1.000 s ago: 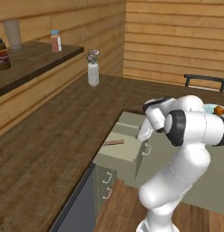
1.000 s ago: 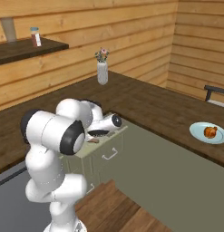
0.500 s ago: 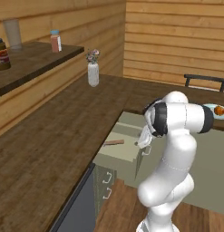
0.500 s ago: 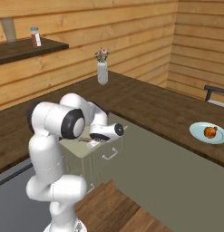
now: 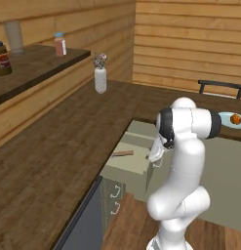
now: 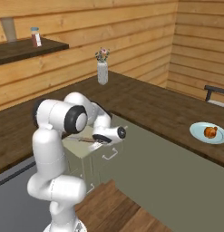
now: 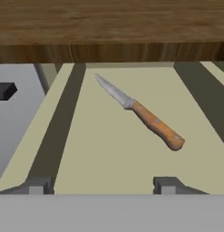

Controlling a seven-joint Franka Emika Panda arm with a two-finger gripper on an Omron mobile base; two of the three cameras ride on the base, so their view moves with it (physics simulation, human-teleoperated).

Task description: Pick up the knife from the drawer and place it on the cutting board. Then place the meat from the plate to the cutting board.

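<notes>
While jaws hang open above, knife [image 7: 139,113] lies loose in drawer [image 7: 86,154]; meat [image 6: 210,132] sits on plate [image 6: 197,134].

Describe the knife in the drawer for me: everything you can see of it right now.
The knife is slim, with a pointed silver-grey blade and a light brown, wood-looking handle with a rounded end. It lies flat and diagonal on the beige floor of the open drawer, clear of its walls. The hand hovers over it; nothing grips it.

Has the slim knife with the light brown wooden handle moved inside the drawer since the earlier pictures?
No. The slim knife with the light brown wooden handle lies on the beige floor of the pale grey-green drawer, as before in the left base view.
</notes>
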